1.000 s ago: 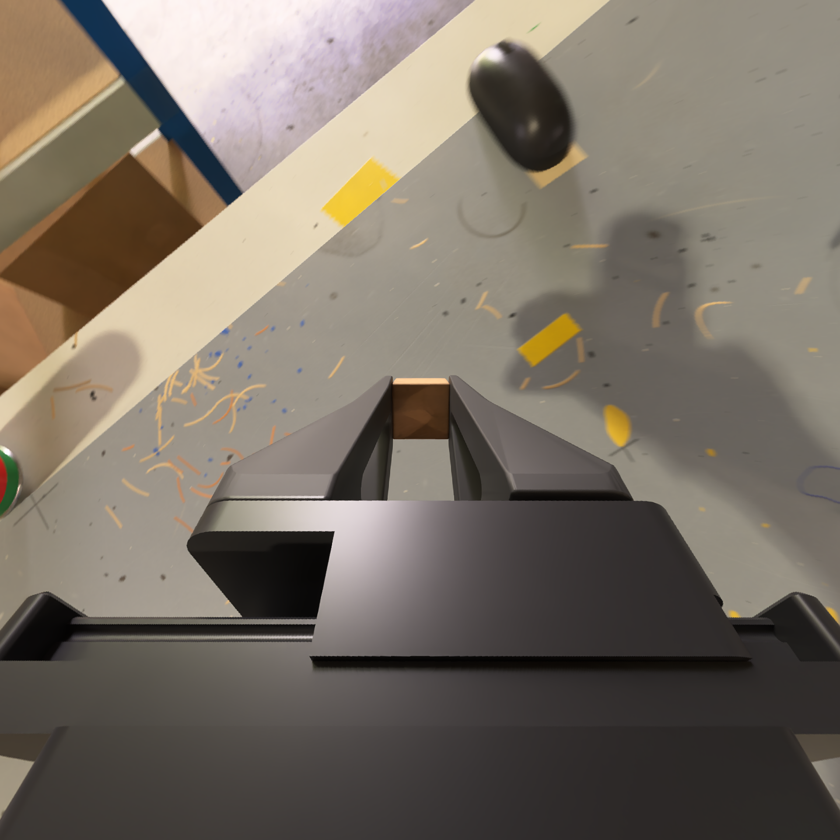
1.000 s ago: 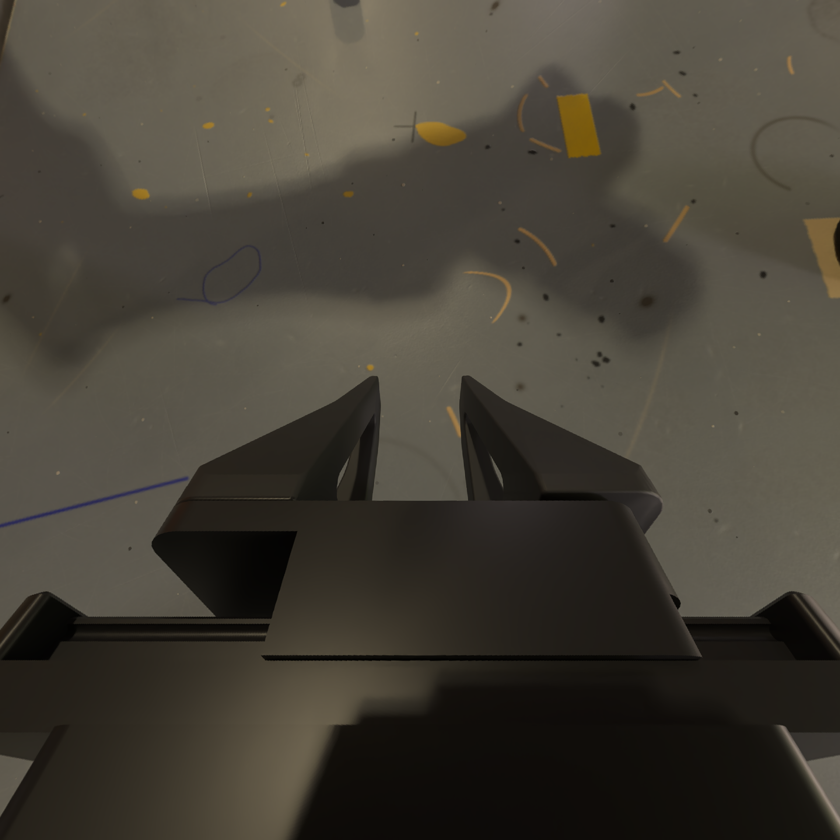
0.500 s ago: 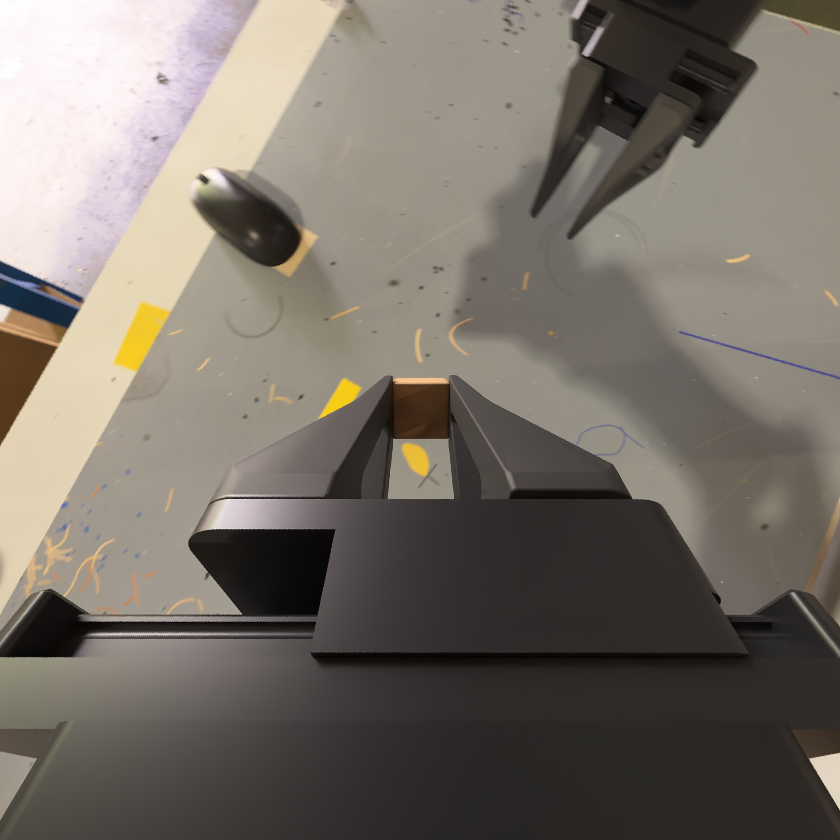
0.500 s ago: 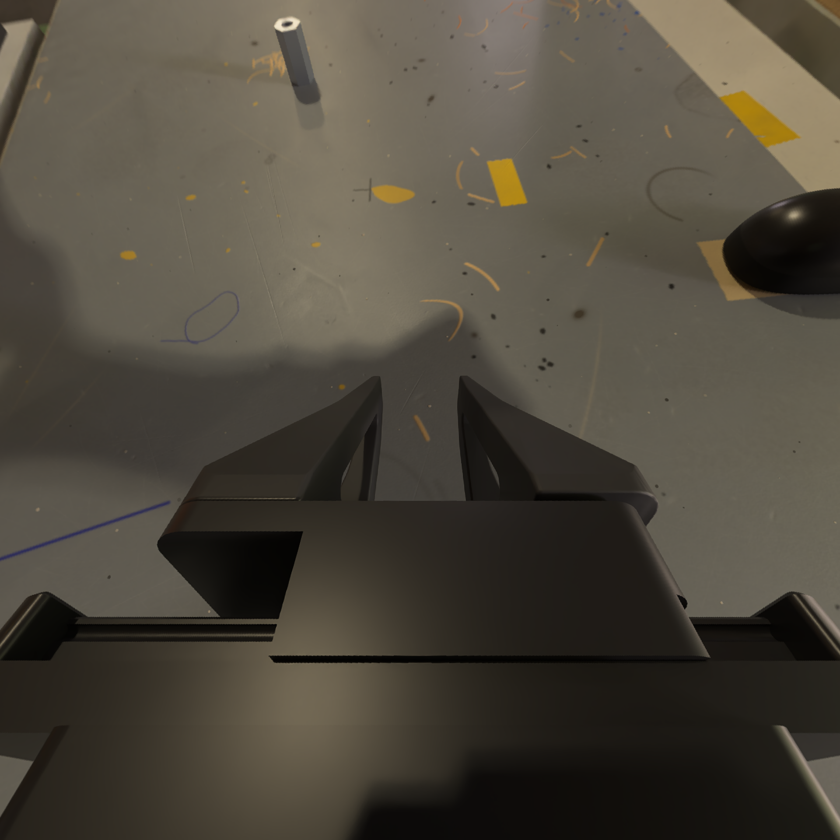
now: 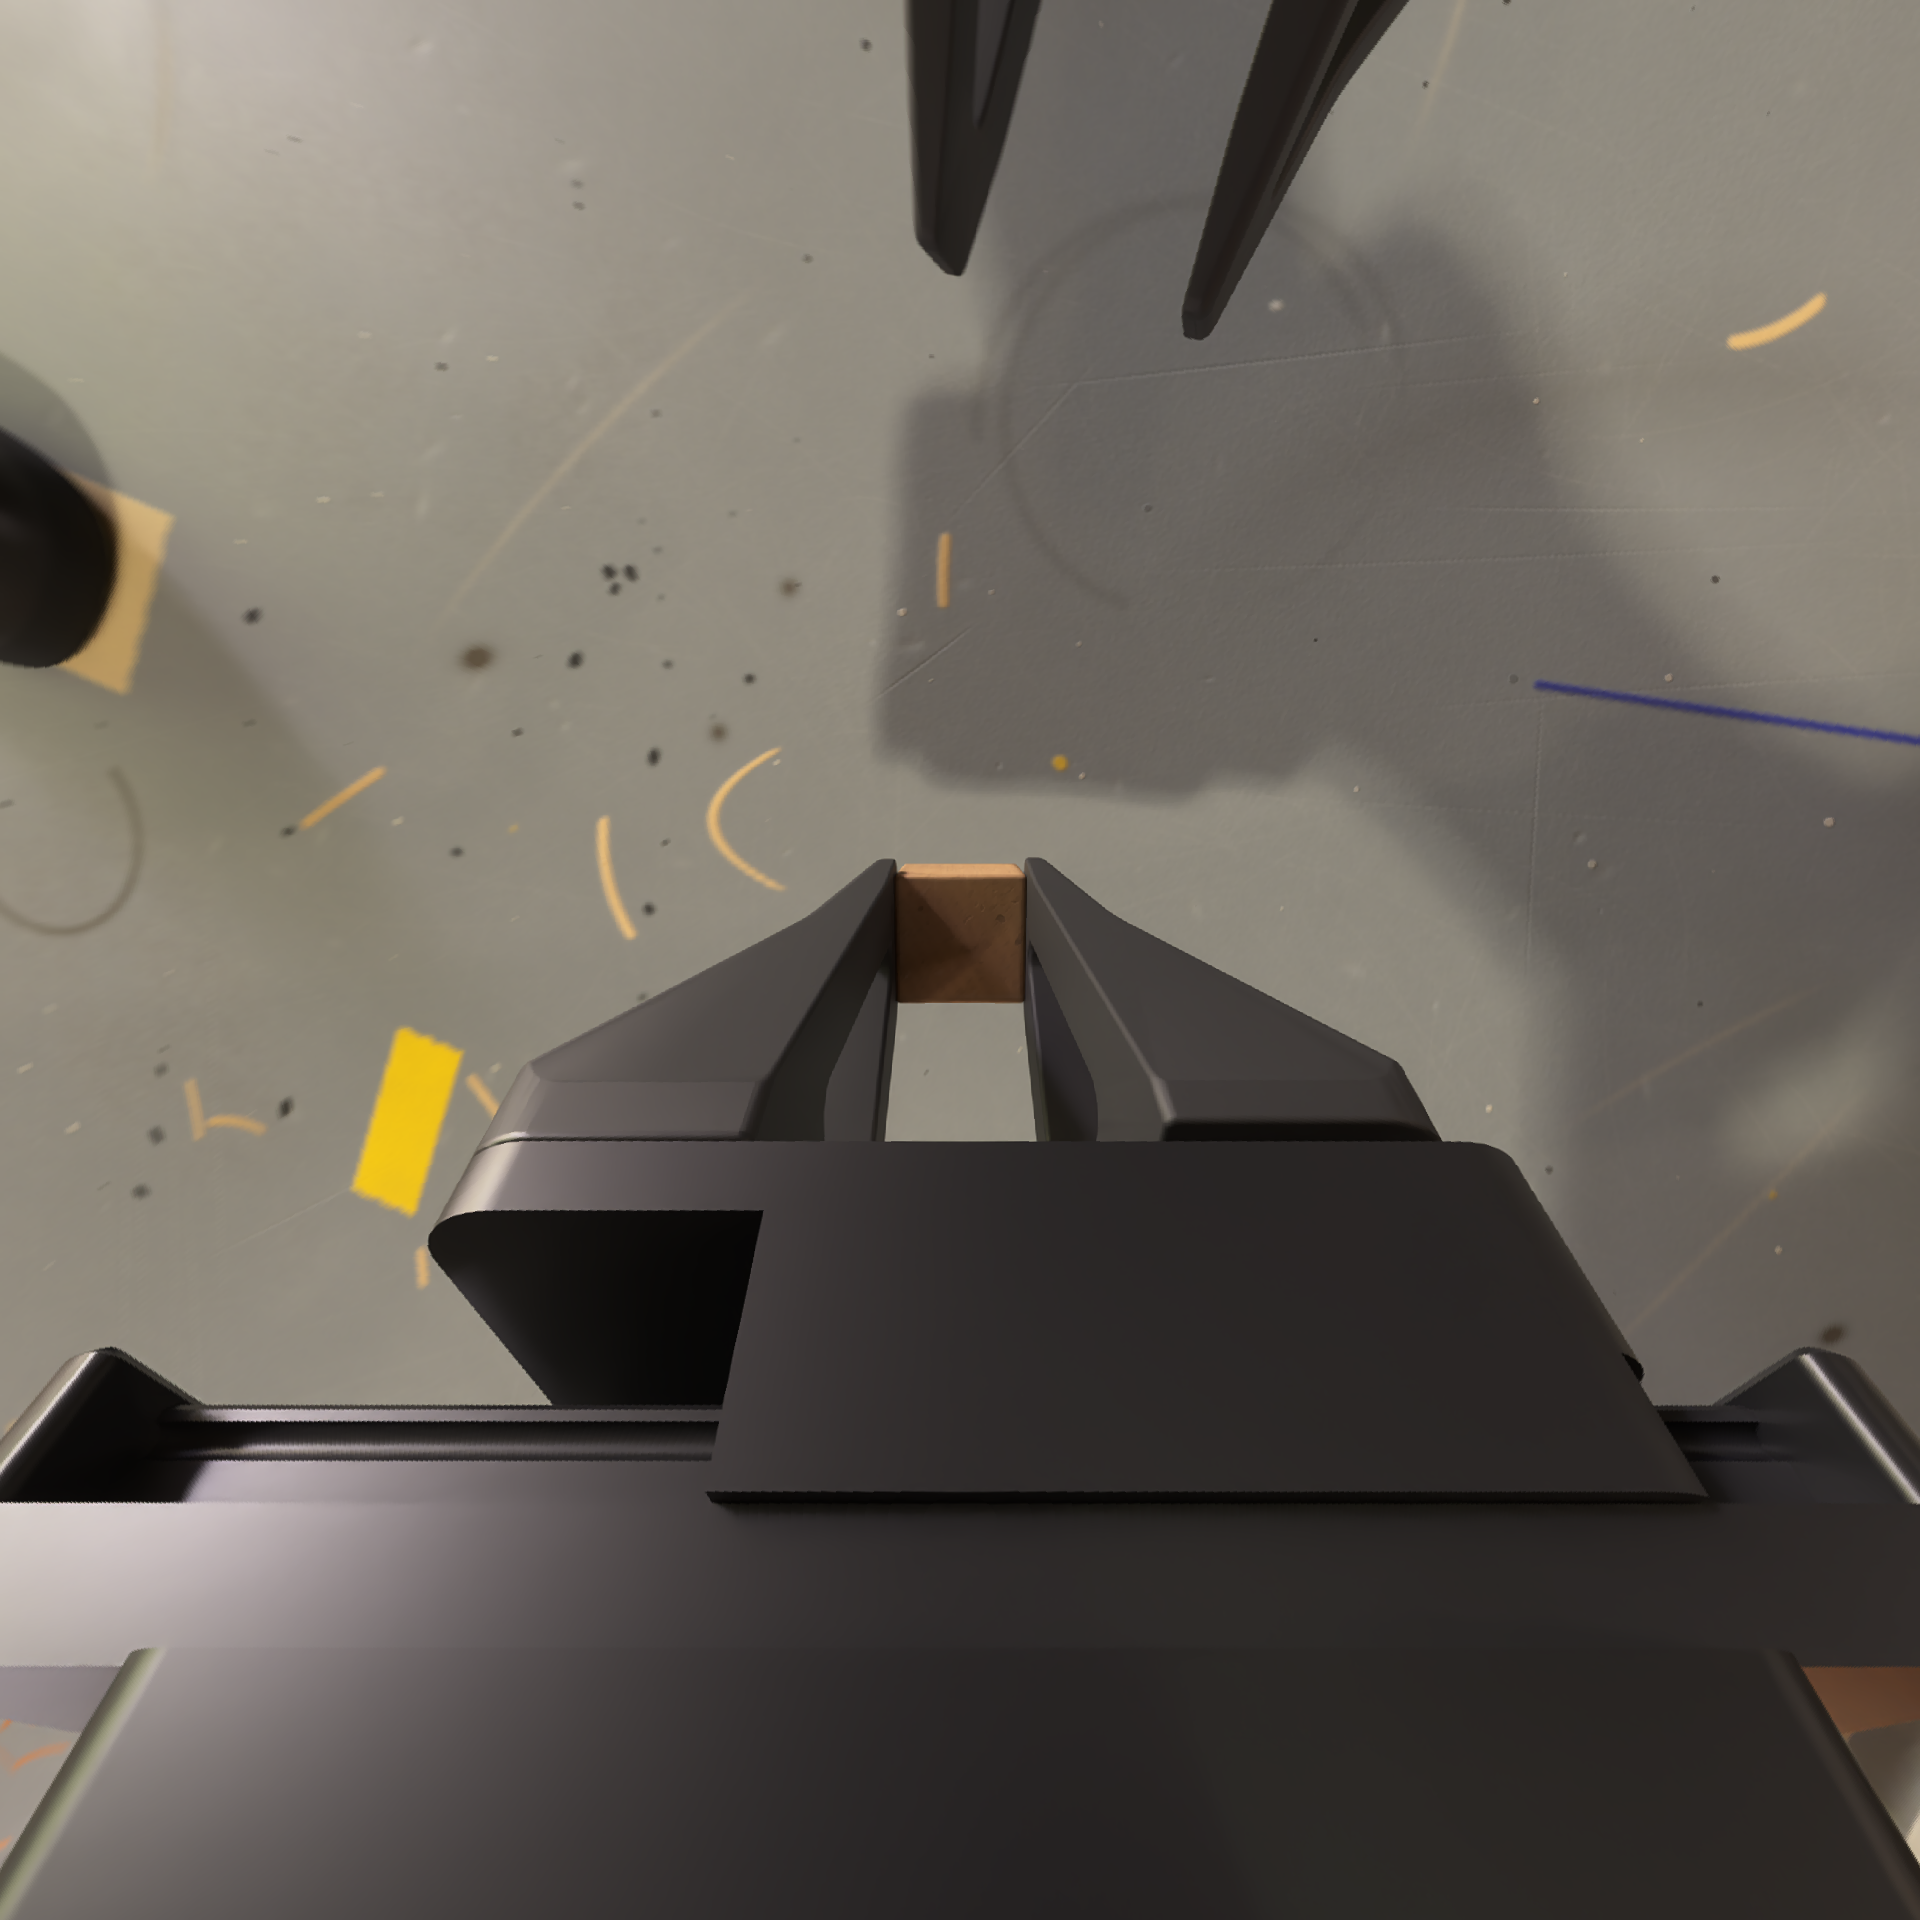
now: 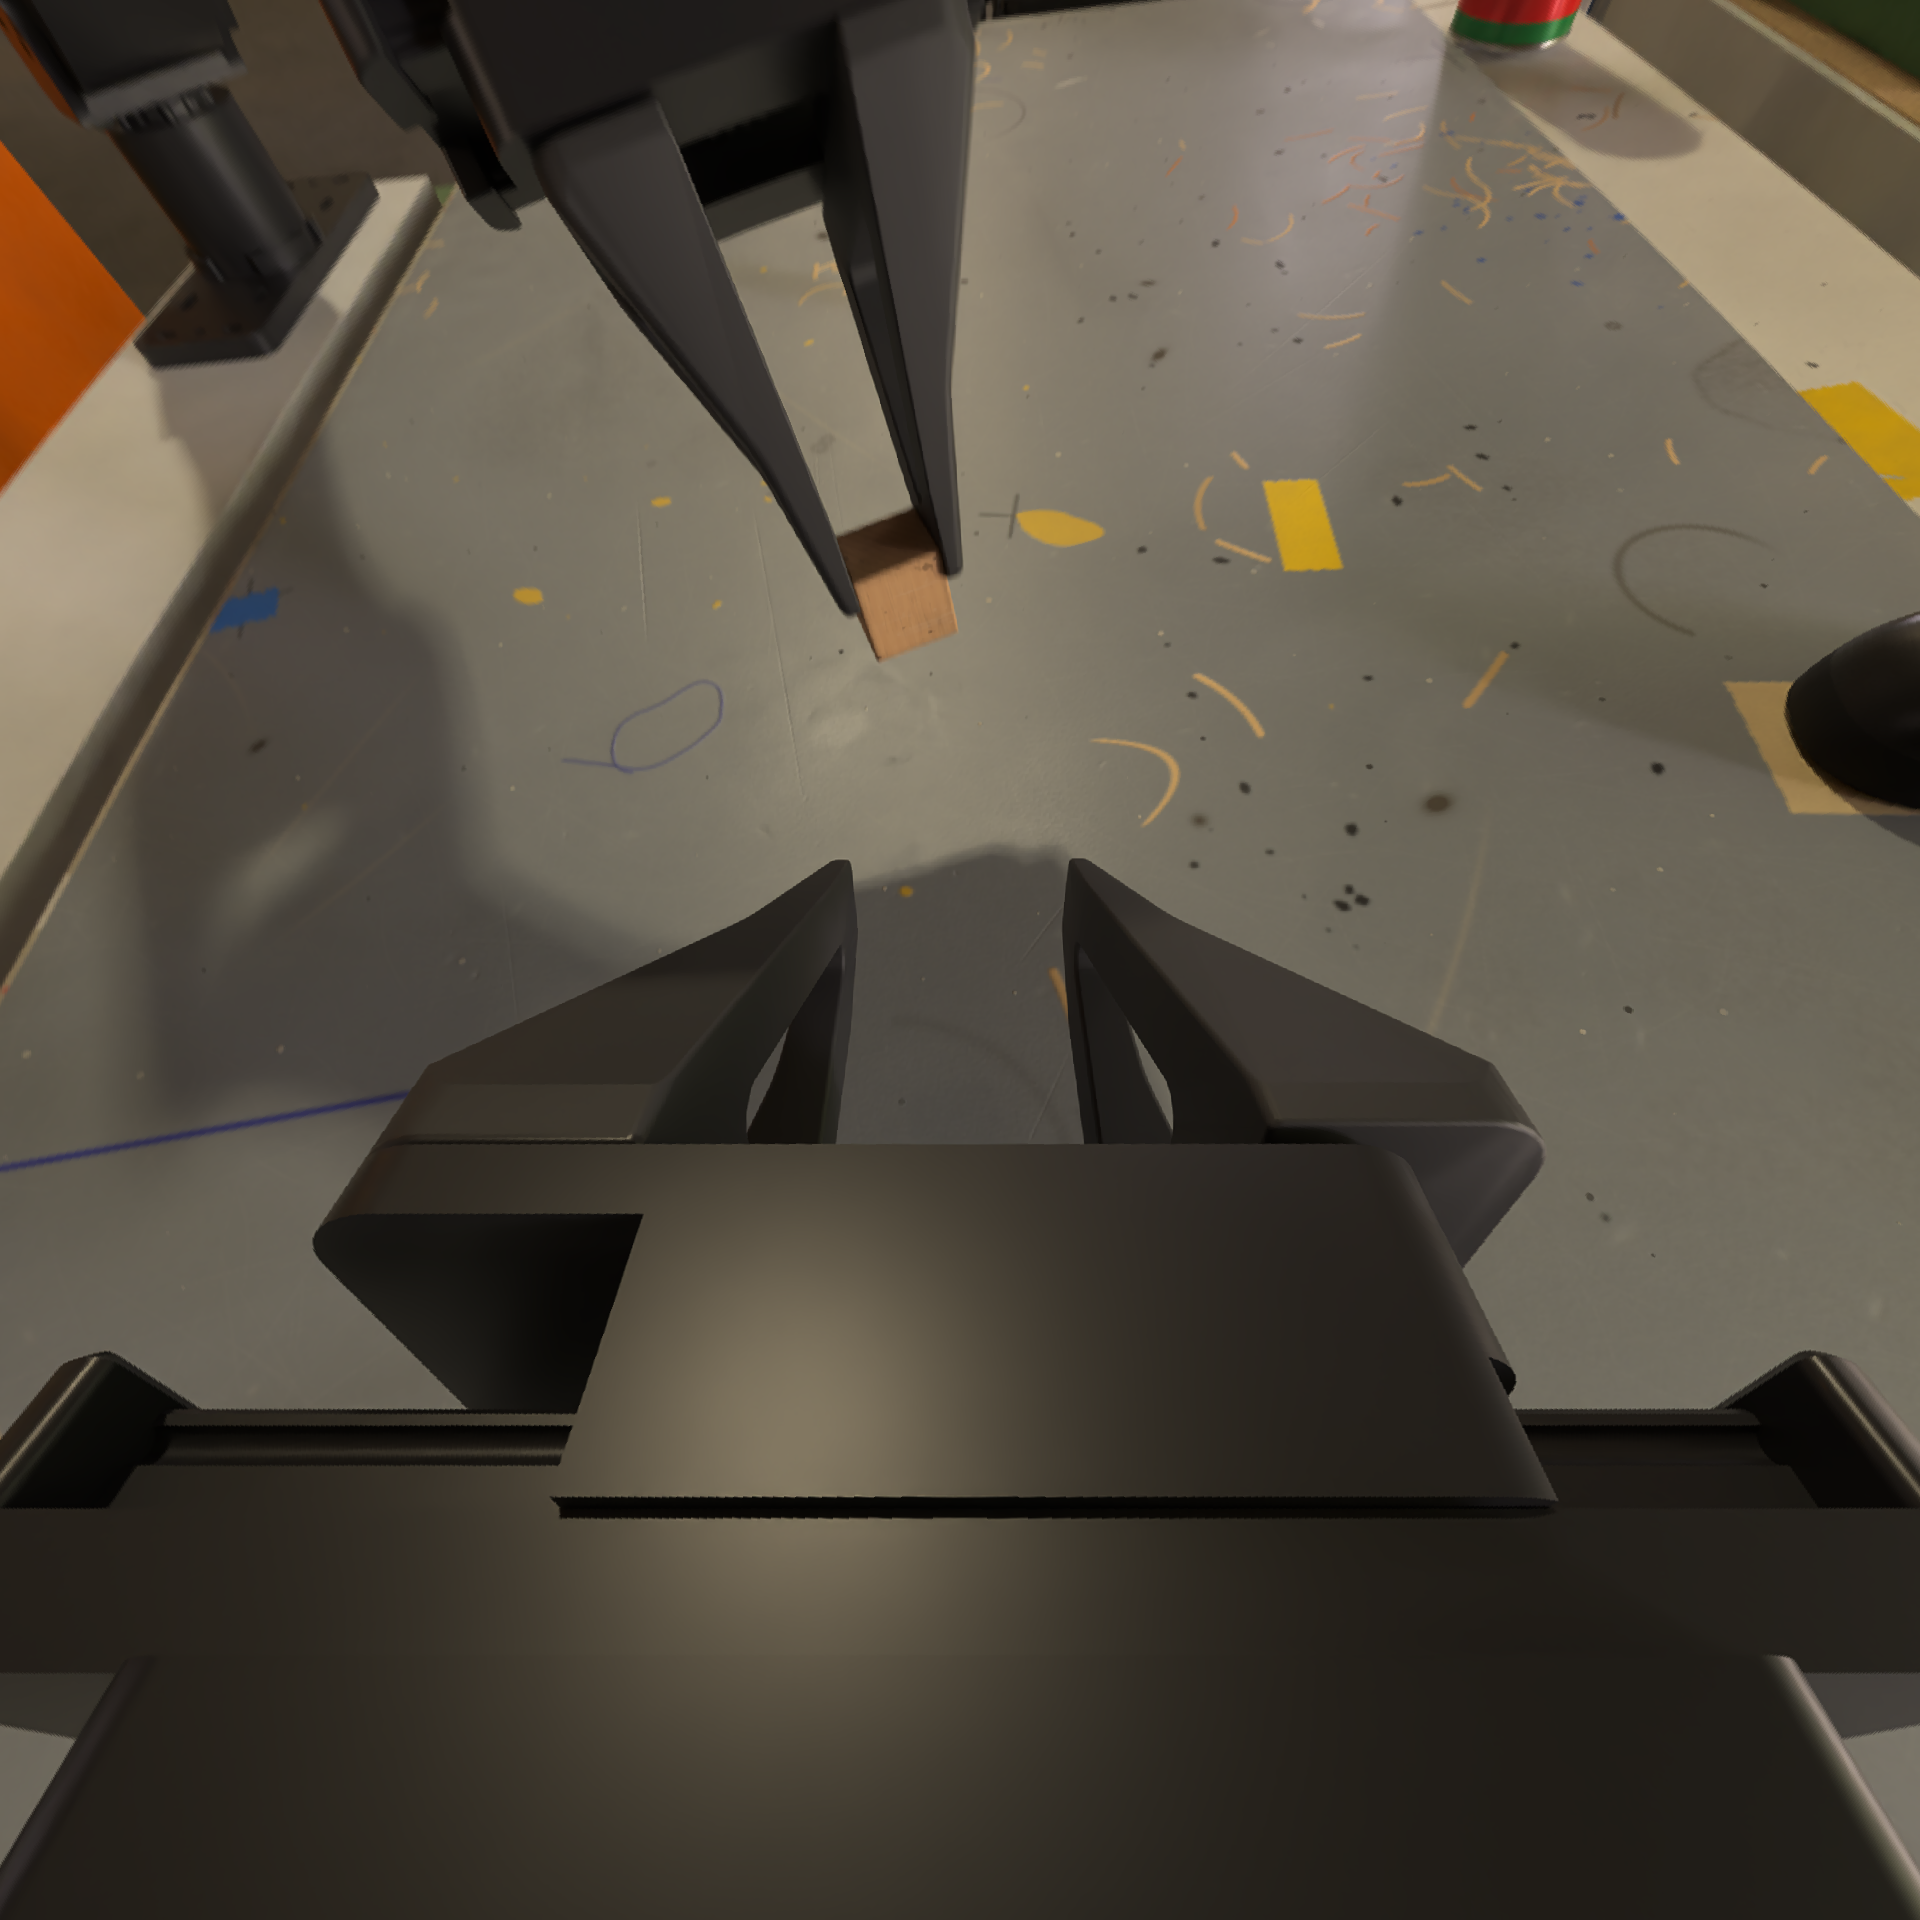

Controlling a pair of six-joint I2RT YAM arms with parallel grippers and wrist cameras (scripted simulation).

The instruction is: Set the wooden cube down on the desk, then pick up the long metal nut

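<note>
My left gripper is shut on the small wooden cube, which sits between its fingertips above the grey desk mat. In the right wrist view the left gripper reaches down from the top with the cube well above the mat. My right gripper is open and empty, facing the left one over the mat. Its fingers show at the top of the left wrist view. The long metal nut is not in view.
A black mouse lies on a tan patch at the right, and shows at the left edge of the left wrist view. A red and green can stands far right. An arm base and an orange block are far left.
The left gripper has swung with the cube toward the right gripper, and the two now face each other closely. The right view has tilted up; the nut seen earlier is out of sight.
</note>
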